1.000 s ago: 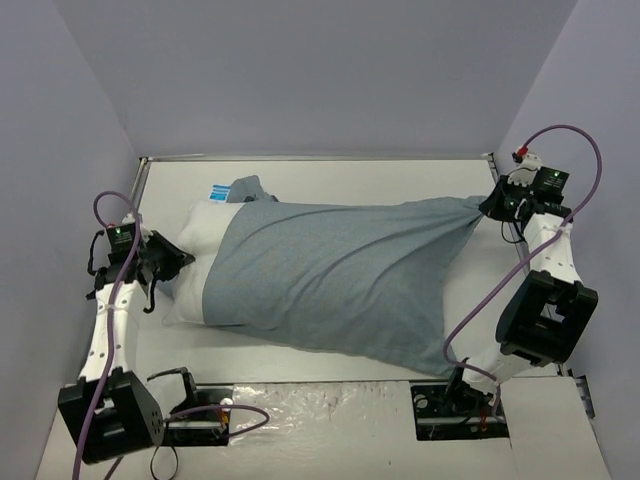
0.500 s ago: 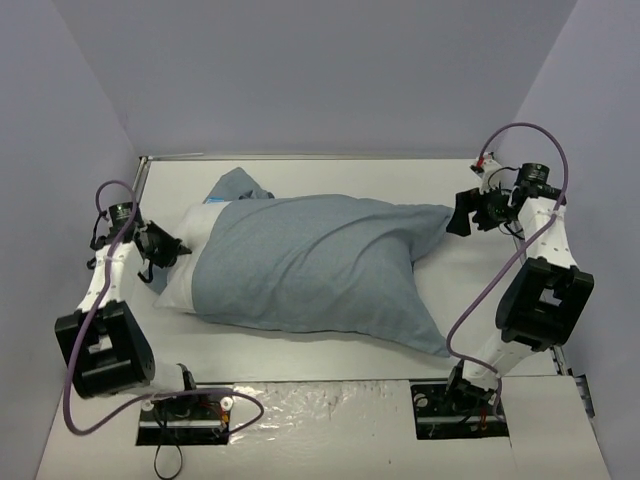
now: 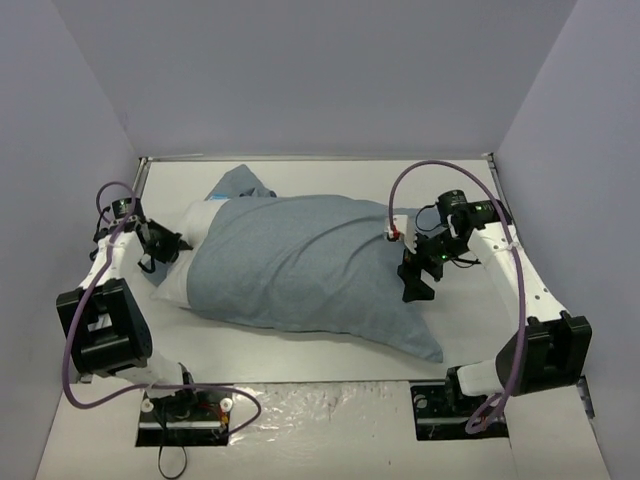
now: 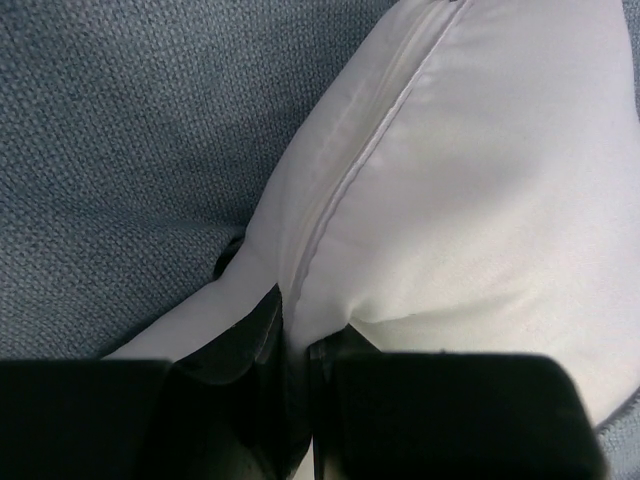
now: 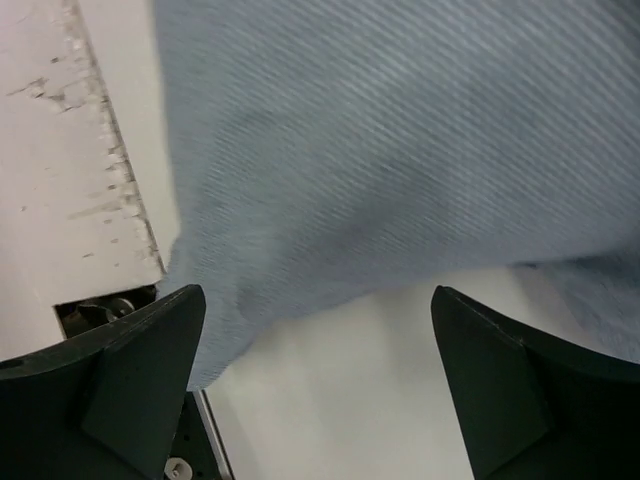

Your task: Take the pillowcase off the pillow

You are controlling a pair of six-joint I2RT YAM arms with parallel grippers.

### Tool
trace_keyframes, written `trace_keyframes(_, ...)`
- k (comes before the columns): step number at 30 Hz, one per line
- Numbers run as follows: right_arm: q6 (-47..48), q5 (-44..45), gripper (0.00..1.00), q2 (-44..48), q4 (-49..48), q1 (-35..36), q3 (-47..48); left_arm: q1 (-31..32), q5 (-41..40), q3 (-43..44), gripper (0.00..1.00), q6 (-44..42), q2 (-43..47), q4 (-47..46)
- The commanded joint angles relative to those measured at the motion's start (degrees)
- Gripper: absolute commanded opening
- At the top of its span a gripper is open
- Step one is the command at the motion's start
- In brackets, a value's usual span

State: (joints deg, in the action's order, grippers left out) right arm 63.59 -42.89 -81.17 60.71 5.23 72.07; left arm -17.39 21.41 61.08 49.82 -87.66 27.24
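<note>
left gripper [image 3: 163,245] pinched tight on the white pillow [image 3: 178,272] corner, anchoring it at the left of the table [image 3: 330,190] | right gripper [image 3: 414,285] jaws wide, holding nothing, poised over the pillowcase [image 3: 300,265] right end, likely to grip and pull | pillowcase covers most of the pillow, 1 white end bared

White table [image 3: 470,185] bears pillow [image 3: 198,228], mostly sheathed in pillowcase [image 3: 300,265]; tail seemingly flat.
</note>
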Motion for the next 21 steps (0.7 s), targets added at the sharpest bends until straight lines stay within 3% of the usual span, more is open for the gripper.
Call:
trace_keyframes(1,-5.6,1.1,0.91,5.9,0.7,6.0,-2.0,-0.7,-2.9,1.0,0.02,1.5,-1.3,-1.7)
trace_keyframes(5,-12.8,9.5,0.88,5.8,-2.5,7.7,-3.2,-0.7,-1.5,0.7,0.02,0.8,-0.9,-2.5)
trace_keyframes(11,-15.5,17.7,0.83,5.5,-5.9,12.9,-9.1,-0.7,-0.3,0.2,0.02,0.6,1.0,-3.3)
trace_keyframes(14,-15.7,18.9,0.65,4.2,-5.9,14.3,-10.9,-0.7,0.1,-0.2,0.02,1.1,1.2,-4.0)
trace_keyframes(15,-15.9,17.9,0.50,3.4,-5.8,15.0,-10.9,-0.7,0.2,-0.3,0.02,1.2,1.2,-4.0)
trace_keyframes(17,-15.8,17.4,0.31,2.6,-5.7,15.6,-10.6,-0.7,0.4,-1.0,0.02,1.2,1.3,-4.3)
trace_keyframes(18,-15.8,17.3,0.12,1.9,-5.8,15.8,-10.3,-0.7,0.5,-1.1,0.02,1.0,1.3,-4.4)
trace_keyframes(19,-15.7,17.4,0.03,1.6,-5.9,15.8,-9.3,-0.7,0.6,-1.4,0.02,1.0,1.5,-4.5)
trace_keyframes(21,-15.6,18.0,0.00,0.9,-6.5,15.6,-7.7,-0.7,1.0,-2.2,0.02,1.0,1.9,-4.9)
